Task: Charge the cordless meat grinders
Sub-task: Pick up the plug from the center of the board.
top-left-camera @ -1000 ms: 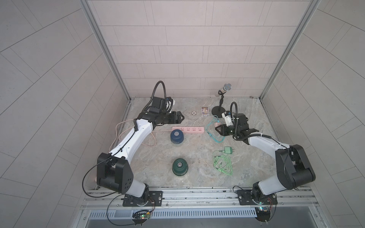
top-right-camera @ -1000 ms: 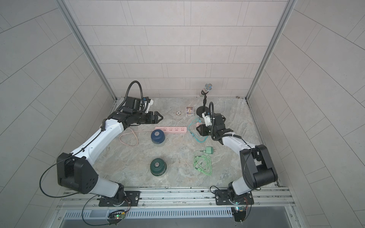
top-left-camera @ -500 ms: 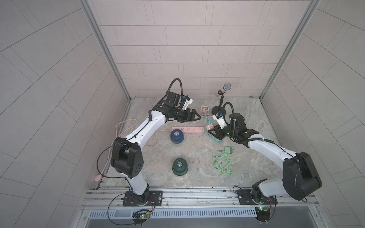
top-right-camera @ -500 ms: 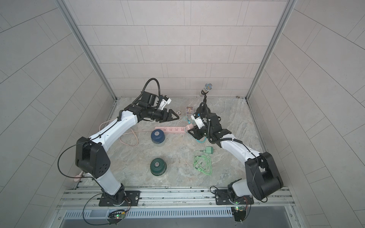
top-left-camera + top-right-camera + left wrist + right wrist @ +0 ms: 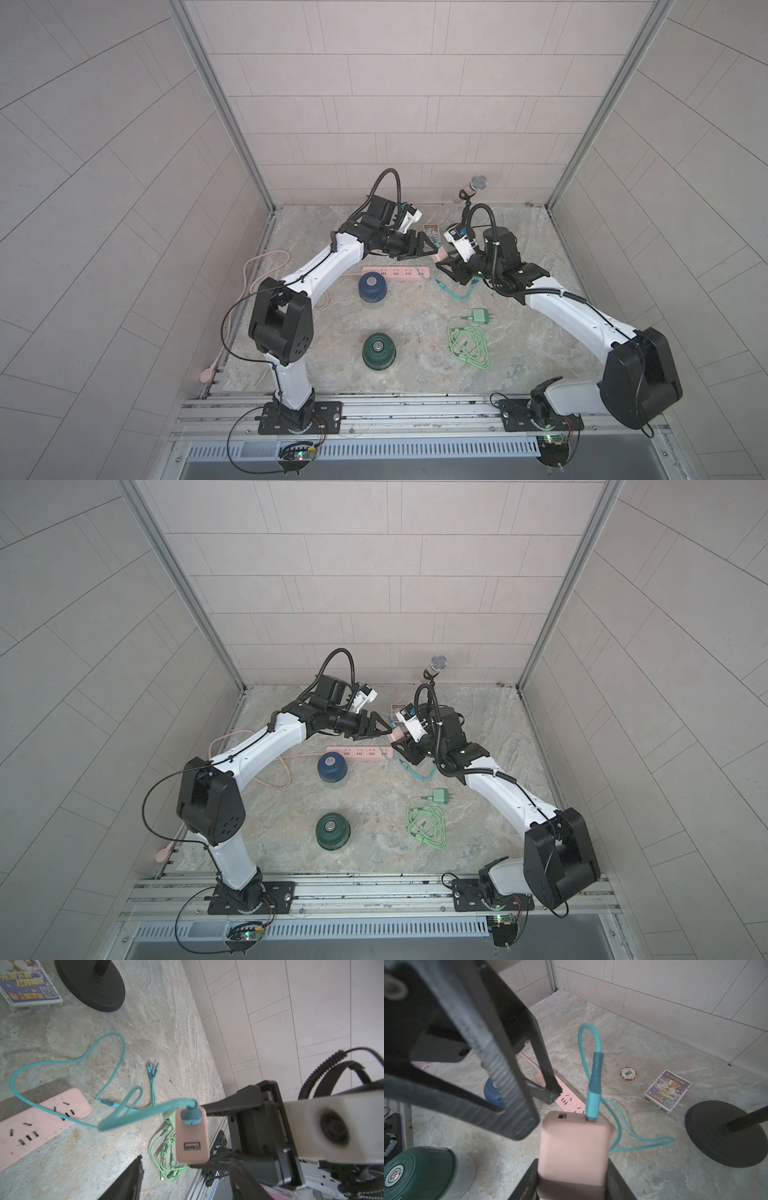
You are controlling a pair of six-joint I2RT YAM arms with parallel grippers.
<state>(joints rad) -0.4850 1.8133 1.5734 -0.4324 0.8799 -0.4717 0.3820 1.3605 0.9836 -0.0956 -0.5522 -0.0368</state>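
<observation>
The dark blue grinder (image 5: 372,288) (image 5: 332,766) stands in front of the pink power strip (image 5: 395,274) (image 5: 37,1126). Nearer the front stands the dark green grinder (image 5: 377,350) (image 5: 415,1174). My right gripper (image 5: 446,266) (image 5: 571,1178) is shut on a pink charger block (image 5: 192,1138) (image 5: 574,1142), held above the strip's right end. A teal cable (image 5: 68,1061) (image 5: 591,1076) is plugged into the block and trails to the floor. My left gripper (image 5: 432,249) (image 5: 185,1159) is open, with its fingers just short of the block, not touching it.
A green charger (image 5: 480,318) with its coiled green cable (image 5: 467,347) lies at the right. The microphone stand (image 5: 473,195) with its black base (image 5: 724,1132), a card box (image 5: 667,1091) and a poker chip (image 5: 628,1073) sit at the back. The strip's pink cord (image 5: 266,266) loops at the left.
My left arm has swung right from the back left until its gripper faces the right one, jaws narrowing. The right gripper has raised the pink block and moved it slightly left.
</observation>
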